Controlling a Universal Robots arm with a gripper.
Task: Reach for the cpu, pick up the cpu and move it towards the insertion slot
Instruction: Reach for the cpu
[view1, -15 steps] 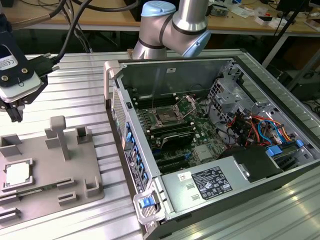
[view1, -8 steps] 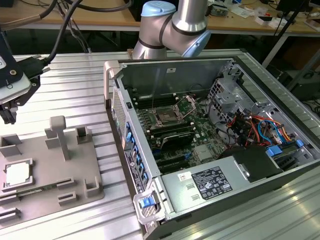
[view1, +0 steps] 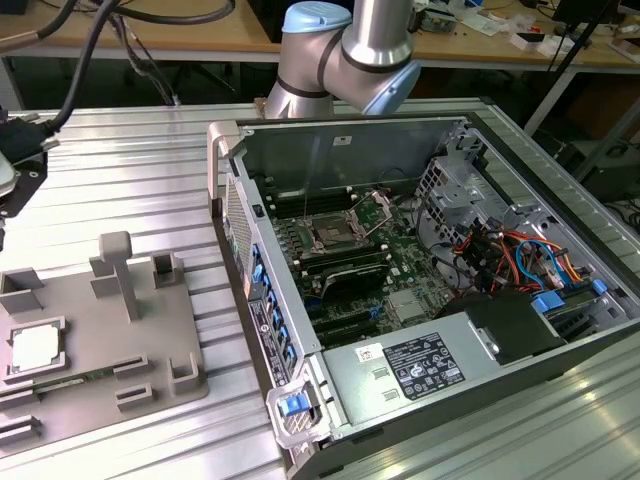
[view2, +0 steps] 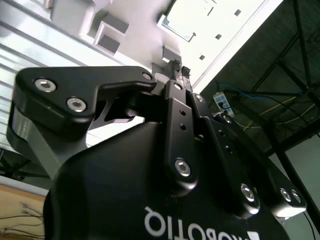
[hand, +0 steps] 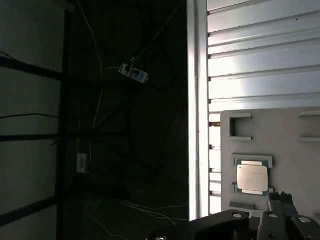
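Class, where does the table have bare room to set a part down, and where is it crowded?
Bare: table behind the grey tray, and the strip between tray and computer case. Crowded: inside the case, around the insertion slot.

A grey tray (view1: 100, 345) lies on the ribbed metal counter (view1: 130, 160), beside an open computer case (view1: 340, 150) holding coloured cables (view1: 512, 250).

Take your ribbed metal table (view1: 130, 180) as reference. A wooden desk (view1: 180, 30) runs behind it and black cables (view1: 95, 40) hang over its far corner. Past its edge, a power strip (hand: 134, 73) sits among wires in the dark.
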